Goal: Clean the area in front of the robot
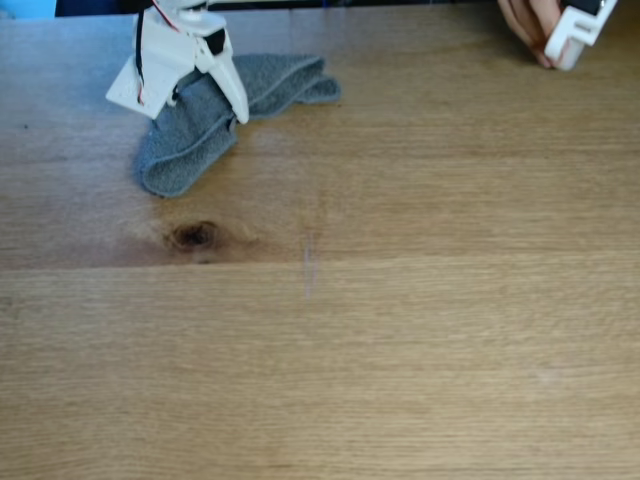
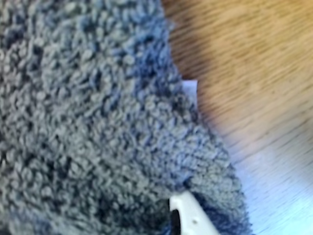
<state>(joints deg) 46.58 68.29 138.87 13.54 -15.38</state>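
The white robot arm [image 1: 180,40], with a black servo and thin red and black wires, reaches down at the top left of the fixed view. Its gripper [image 1: 190,105] is shut on a crumpled grey terry cloth [image 1: 185,150] that lies on the light-brown oak tabletop [image 1: 400,330]. The cloth trails toward the front left and spreads to the right behind the gripper. In the wrist view the cloth [image 2: 88,122] fills most of the picture. One white fingertip [image 2: 190,218] pokes out of it at the bottom. Bare wood [image 2: 244,58] shows at the right.
A dark oval knot [image 1: 195,236] marks the wood just in front of the cloth. At the top right a person's hand [image 1: 525,25] holds a white plastic part [image 1: 578,30] at the table's far edge. Plank seams run across the table.
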